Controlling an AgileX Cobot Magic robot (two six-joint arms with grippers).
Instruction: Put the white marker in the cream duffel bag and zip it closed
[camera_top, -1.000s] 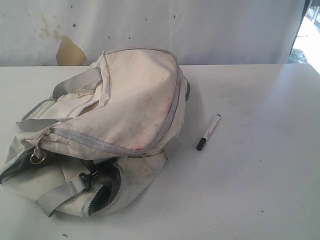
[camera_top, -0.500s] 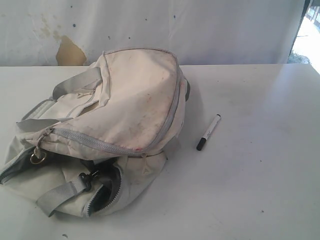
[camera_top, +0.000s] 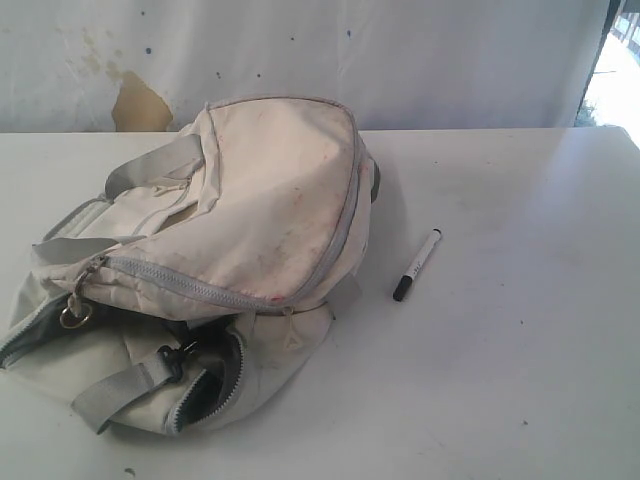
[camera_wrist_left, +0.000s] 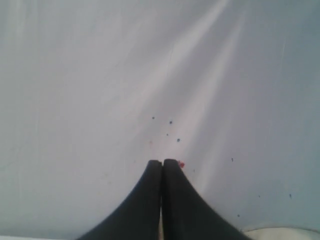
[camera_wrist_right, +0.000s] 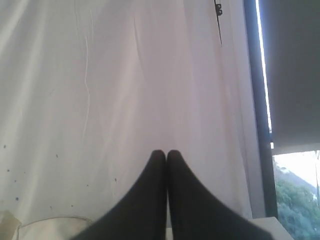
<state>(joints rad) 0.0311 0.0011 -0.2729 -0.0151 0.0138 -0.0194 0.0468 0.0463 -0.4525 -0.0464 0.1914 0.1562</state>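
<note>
The cream duffel bag (camera_top: 230, 230) is lying slumped on the left half of the desk (camera_top: 520, 350). Its front corner is reaching close to the near edge and its left end is running to the picture's left border. The white marker (camera_top: 417, 265) is lying flat on the desk just right of the bag, apart from it, with its black cap pointing toward the near edge. Open desk is stretching from the marker out to the right edge and forward to the near edge.

A grey zipper (camera_top: 200, 290) is curving across the bag's upper panel, a lower zipper (camera_top: 215, 385) is gaping near the front corner, and a metal ring (camera_top: 73, 316) is hanging at the left end. Small dark print is showing on the marker's barrel, too small to read.

The desk is white, scuffed and speckled. Behind it a spotted white sheet (camera_top: 400, 60) is hanging, with a brownish patch (camera_top: 138, 105).

The left gripper (camera_wrist_left: 162, 162) is clenched, jaws pressing together on nothing, facing a pale sheet. The right gripper (camera_wrist_right: 166, 152) is likewise clenched and empty, with greenery (camera_wrist_right: 295, 200) showing beyond a dark frame.
</note>
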